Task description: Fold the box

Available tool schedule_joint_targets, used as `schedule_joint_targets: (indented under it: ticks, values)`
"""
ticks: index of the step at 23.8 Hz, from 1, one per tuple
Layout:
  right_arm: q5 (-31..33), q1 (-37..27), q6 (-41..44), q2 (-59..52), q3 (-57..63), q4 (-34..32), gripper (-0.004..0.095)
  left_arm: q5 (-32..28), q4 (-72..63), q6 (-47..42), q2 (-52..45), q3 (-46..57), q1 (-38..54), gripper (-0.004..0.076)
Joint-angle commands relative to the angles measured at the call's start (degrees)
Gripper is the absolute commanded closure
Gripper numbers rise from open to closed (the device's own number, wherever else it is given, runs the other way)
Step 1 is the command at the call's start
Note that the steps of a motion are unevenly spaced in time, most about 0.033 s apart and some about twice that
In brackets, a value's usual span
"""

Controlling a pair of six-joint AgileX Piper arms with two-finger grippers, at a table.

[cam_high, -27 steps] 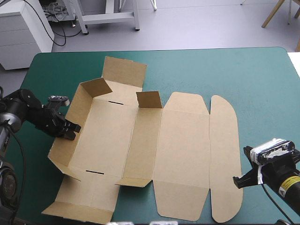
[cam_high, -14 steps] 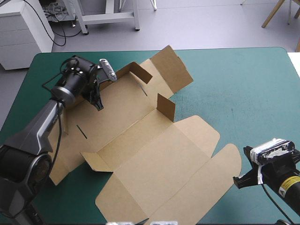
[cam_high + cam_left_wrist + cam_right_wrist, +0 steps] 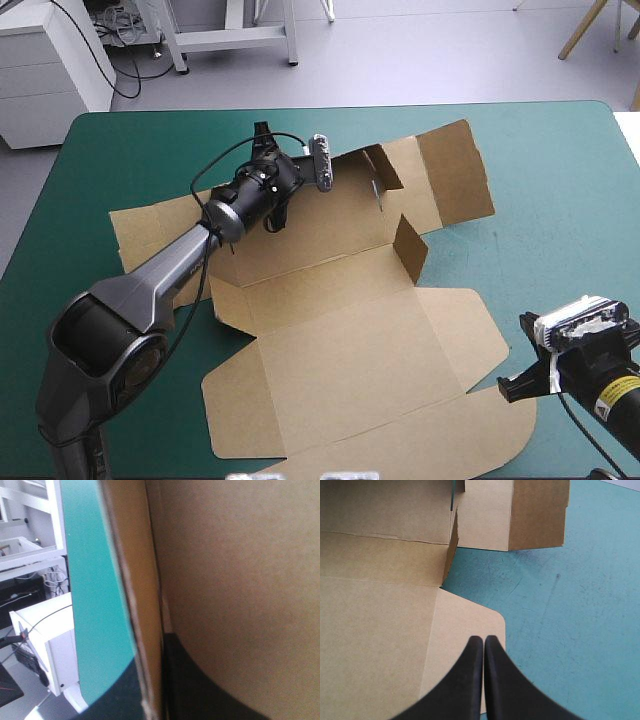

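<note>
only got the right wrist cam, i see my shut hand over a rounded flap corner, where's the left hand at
observer: At the far side of the box. The high view shows the left hand there, its arm reaching in over the brown sheet.
operator: holding anything
observer: Yes. In the left wrist view a board edge runs between its black fingers, which are all but shut on it.
operator: rest of the sheet folded up
observer: Not on the left. An end panel lies flat on the teal-green cover, toward the table's left edge.
</note>
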Motion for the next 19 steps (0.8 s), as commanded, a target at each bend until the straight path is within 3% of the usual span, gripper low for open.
schedule_joint_targets:
  ticks: [1,4,8,19]
  values:
    - [-3.20,-0.28,-0.20,0.36,-1.58,-1.14,0.0922,-3.49,3.22,-2.43,-4.42,-0.18,-3.77,0.0734]
    - [-2.51,-0.28,-0.20,0.36,-1.58,-0.91,0.0922,-8.73,8.34,-7.45,-9.47,8.54,-5.16,0.0734]
    - [-2.39,-0.28,0.74,0.36,-1.58,-0.91,0.0922,-16.02,29.16,-22.88,-17.91,23.42,-9.50,0.0734]
    - [-2.39,-0.28,1.38,0.36,-1.58,-0.91,0.0922,-16.26,67.66,-54.08,-24.53,40.96,-16.38,0.0734]
